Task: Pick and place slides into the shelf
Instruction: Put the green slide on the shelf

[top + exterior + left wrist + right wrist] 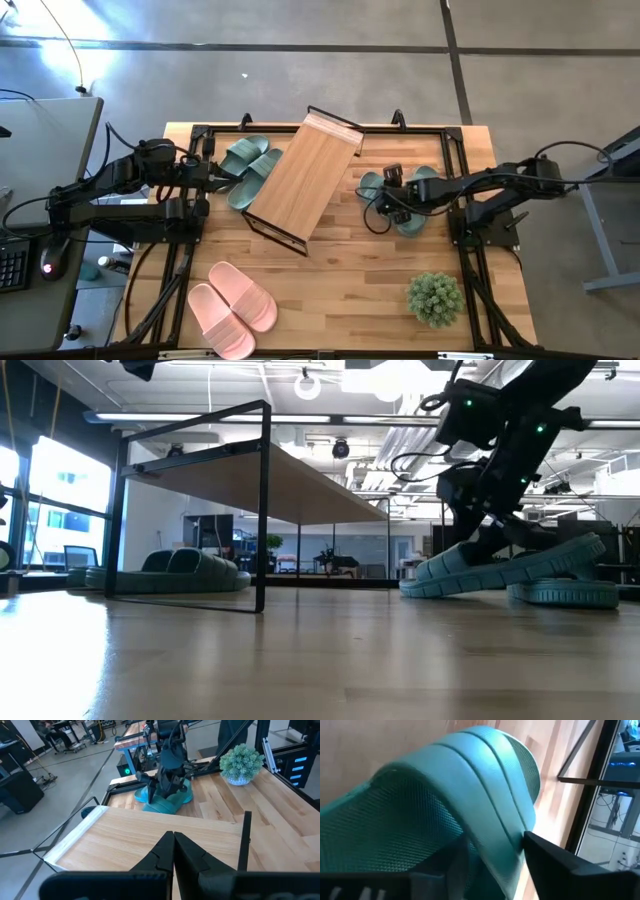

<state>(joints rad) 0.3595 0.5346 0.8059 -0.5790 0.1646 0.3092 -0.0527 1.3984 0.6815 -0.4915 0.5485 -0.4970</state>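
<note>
The shelf, a bamboo plank on a black wire frame, stands slanted at the table's middle. A pair of green slides lies at its left. Two more green slides lie at its right. My right gripper reaches down into the nearer of them and is closing on its strap. One end of the second slide lies under the nearer slide's raised end. My left gripper hovers shut at the table's left, above the shelf's left side, touching nothing. My right gripper has the green slide's wide strap between its two fingers, one finger on each side of the ridged band. It comes slanting down from the table's right. The slide sits tilted: its left end is on the table and its right end is raised.
A pair of pink slides lies at the near left of the table. A small potted plant stands at the near right. Black frame rails run along the table's left and right edges.
</note>
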